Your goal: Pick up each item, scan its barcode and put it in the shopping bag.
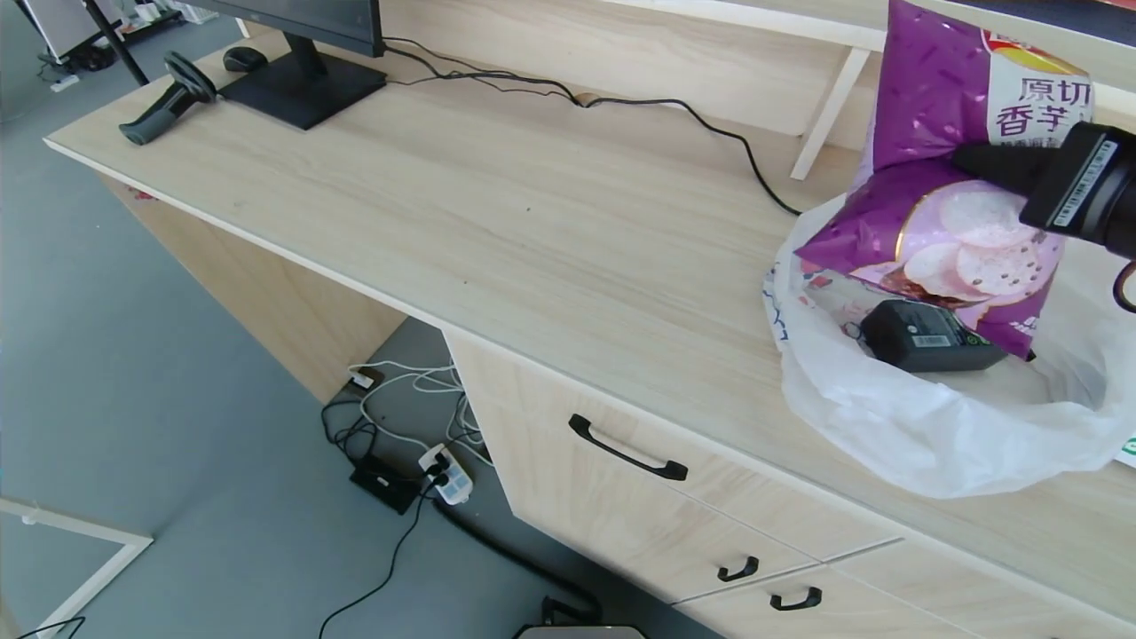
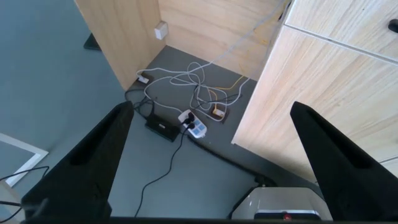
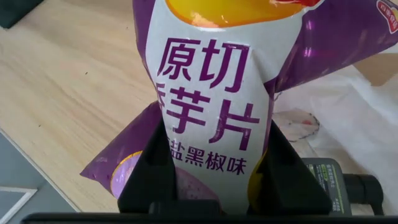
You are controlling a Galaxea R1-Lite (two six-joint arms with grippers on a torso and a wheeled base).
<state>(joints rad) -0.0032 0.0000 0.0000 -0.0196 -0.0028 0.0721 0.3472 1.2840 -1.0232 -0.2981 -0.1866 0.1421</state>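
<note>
Monitor stand, computer mouse and handheld barcode scanner crowd the far left corner of the wooden counter, with a black cable trailing across its back towards the white shopping bag. A slanted white shelf strut stands just behind. The right gripper pinches a purple chip bag upright between its two black fingers, one on each side of the packet's middle. The packet's lower end hangs in the shopping bag's open mouth, beside a black capped bottle already inside. The left gripper hangs low off the counter with fingers spread wide and nothing between them, over a power strip and tangled cords on the floor. A broad run of counter separates the shopping bag from the monitor stand; the bag sits near the front edge, above the drawers.
</note>
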